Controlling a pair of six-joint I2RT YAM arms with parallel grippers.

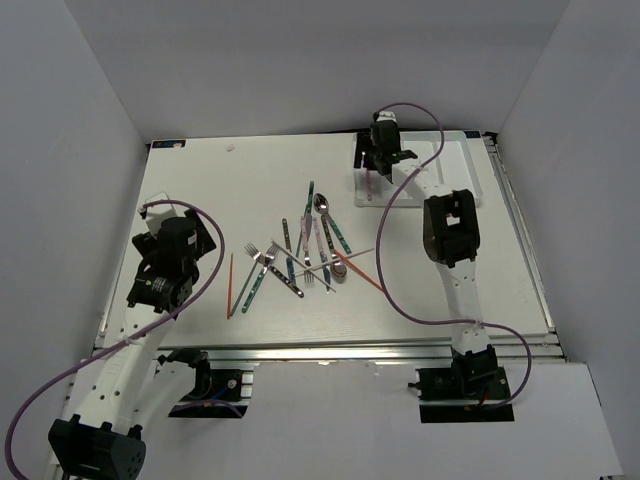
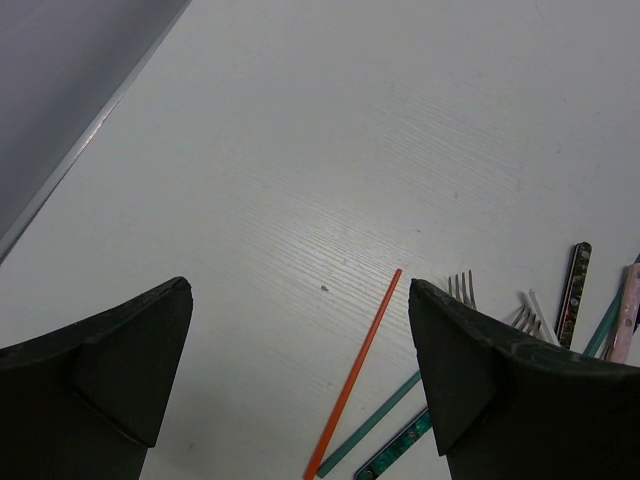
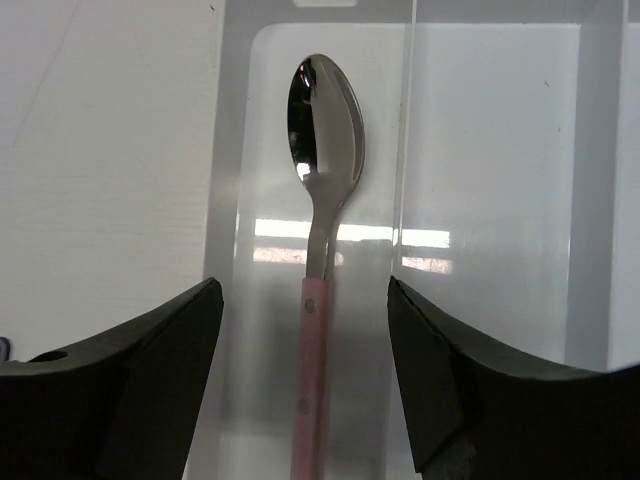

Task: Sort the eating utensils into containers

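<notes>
The white tray [image 1: 455, 165] of containers sits at the back right. My right gripper [image 1: 378, 160] hangs open over its leftmost slot. In the right wrist view a pink-handled spoon [image 3: 325, 130] lies lengthwise in that slot, between the spread fingers of my right gripper [image 3: 303, 285] and touching neither. The other eating utensils [image 1: 310, 250] lie in a loose pile at mid-table: forks, spoons and knives with teal, blue or pink handles. An orange chopstick [image 1: 230, 285] lies at the pile's left edge. My left gripper [image 1: 195, 235] is open above bare table, with that chopstick [image 2: 358, 375] to the right of my left gripper [image 2: 300, 287].
A second orange chopstick [image 1: 360, 270] slants out of the pile's right side. In the left wrist view a teal-handled fork [image 2: 400, 445] and fork tines [image 2: 462, 285] lie by the right finger. The slot divider [image 3: 408, 150] stands right of the spoon. Walls enclose the table.
</notes>
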